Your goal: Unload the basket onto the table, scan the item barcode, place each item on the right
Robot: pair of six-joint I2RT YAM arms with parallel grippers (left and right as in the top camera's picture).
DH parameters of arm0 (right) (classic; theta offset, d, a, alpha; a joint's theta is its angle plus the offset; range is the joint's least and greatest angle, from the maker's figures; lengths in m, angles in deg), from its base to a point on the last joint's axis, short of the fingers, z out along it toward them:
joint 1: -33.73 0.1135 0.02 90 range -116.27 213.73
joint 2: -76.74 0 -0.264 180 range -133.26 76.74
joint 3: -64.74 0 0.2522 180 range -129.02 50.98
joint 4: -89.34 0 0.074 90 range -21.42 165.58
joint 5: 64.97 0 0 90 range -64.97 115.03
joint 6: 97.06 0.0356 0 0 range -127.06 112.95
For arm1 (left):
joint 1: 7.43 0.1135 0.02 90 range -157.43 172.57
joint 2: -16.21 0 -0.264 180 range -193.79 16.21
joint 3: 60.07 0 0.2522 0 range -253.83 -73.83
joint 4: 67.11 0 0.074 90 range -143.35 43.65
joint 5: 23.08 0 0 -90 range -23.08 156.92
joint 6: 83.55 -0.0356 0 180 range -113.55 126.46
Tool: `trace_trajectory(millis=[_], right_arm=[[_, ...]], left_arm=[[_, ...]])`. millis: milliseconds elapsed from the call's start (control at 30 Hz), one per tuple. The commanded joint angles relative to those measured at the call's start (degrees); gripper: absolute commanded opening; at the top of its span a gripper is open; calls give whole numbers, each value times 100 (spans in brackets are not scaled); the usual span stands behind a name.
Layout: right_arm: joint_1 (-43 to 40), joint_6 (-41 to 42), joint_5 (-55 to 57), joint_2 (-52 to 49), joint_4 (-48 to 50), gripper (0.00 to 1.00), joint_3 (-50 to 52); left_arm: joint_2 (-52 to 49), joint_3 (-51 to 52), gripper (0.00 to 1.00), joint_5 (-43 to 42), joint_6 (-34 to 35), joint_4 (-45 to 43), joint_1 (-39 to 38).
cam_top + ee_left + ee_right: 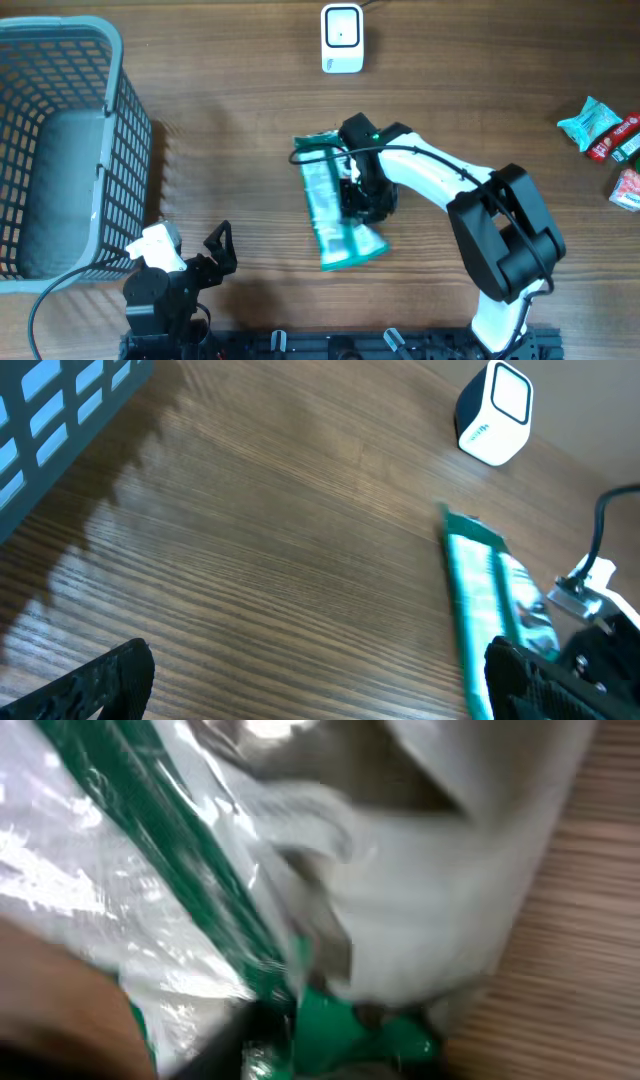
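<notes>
The item, a long green-and-white plastic packet (335, 215), lies flat on the wooden table at the centre. My right gripper (358, 195) is down on the packet's right edge. In the right wrist view the blurred packet (200, 870) fills the frame and hides the fingers, so I cannot tell how the jaws stand. No barcode shows in any view. The white scanner (342, 38) stands upright at the table's far edge. My left gripper (215, 250) rests at the near left, open and empty. Its wrist view shows the packet (480, 590) beside its right fingertip (525, 675) and the scanner (493, 415) beyond.
A grey-blue mesh basket (110, 130) stands at the far left; its wall (60, 410) shows in the left wrist view. A few small snack packs (600, 125) lie at the right edge. Bare wood lies between the packet and the scanner.
</notes>
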Motion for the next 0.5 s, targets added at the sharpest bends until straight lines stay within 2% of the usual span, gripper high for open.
trace_trajectory(millis=[0, 100, 233, 333, 467], right_arm=[[-13, -334, 1016, -599, 138, 90, 238], [-13, -341, 944, -599, 107, 90, 280], [17, -533, -188, -601, 503, 91, 710], [94, -210, -142, -608, 914, 88, 1130], [570, 472, 758, -608, 938, 86, 1172]], left_arm=[[39, 20, 100, -48, 52, -13, -28], [39, 20, 100, -48, 52, -13, -28], [39, 20, 100, -48, 52, -13, -28], [39, 20, 100, -48, 52, -13, -28], [39, 20, 100, -48, 52, -13, -28]])
